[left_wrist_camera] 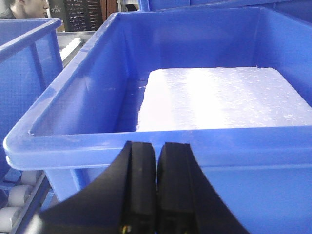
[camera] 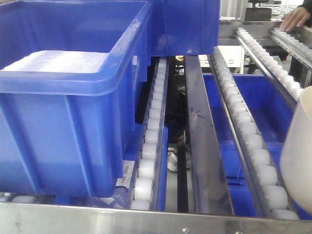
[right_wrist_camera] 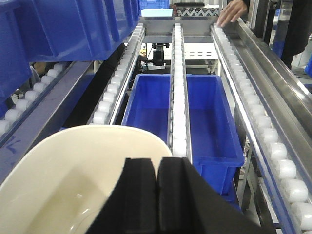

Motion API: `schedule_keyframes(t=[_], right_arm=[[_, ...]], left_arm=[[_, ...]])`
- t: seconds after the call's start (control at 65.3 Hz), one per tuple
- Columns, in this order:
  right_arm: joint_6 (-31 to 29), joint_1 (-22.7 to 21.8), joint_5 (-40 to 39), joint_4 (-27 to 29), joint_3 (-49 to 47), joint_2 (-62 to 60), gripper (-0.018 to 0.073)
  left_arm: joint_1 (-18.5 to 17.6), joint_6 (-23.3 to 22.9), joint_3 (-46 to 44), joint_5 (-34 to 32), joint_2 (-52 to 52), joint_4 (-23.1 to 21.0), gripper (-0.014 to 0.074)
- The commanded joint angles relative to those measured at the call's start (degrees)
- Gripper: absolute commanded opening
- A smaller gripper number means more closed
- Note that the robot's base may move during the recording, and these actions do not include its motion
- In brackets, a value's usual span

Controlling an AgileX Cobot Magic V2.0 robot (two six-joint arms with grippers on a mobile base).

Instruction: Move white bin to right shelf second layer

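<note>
Right wrist view shows your right gripper point(right_wrist_camera: 157, 195) clenched on the near rim of the white bin point(right_wrist_camera: 73, 180), held over the roller lanes point(right_wrist_camera: 176, 87). Your left gripper point(left_wrist_camera: 156, 190) is pinched closed, empty, beside a blue crate point(left_wrist_camera: 97, 146).

The front-facing view shows two big blue crates on the roller level: one near crate point(camera: 63, 112) holding a single white foam slab point(camera: 58, 61), and a second crate point(camera: 187, 24) behind it. One more blue crate point(camera: 253, 102) sits on the level below, seen between the rails. One white bin point(camera: 298, 151) shows at the right edge. Four roller lanes are countable there, the leftmost clear one being lane point(camera: 151, 131). One person's hand point(camera: 295, 18) rests at the far end. Two grippers appear, one per wrist view: left gripper point(left_wrist_camera: 156, 195) and right gripper point(right_wrist_camera: 157, 200).
</note>
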Motion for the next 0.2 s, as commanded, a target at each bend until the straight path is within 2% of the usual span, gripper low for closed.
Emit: schedule_keyframes(t=[0.0,0.184], right_arm=[[-0.11,0.13,-5.36,-0.40,-0.96,-1.16,0.0056],[-0.11,0.13,-5.36,-0.40,-0.96,-1.16,0.0056]], left_arm=[[-0.27,-0.15,2.11,-4.83,-0.80,-0.35,0.0085],[-0.27,-0.15,2.11,-4.83,-0.80,-0.35,0.0085]])
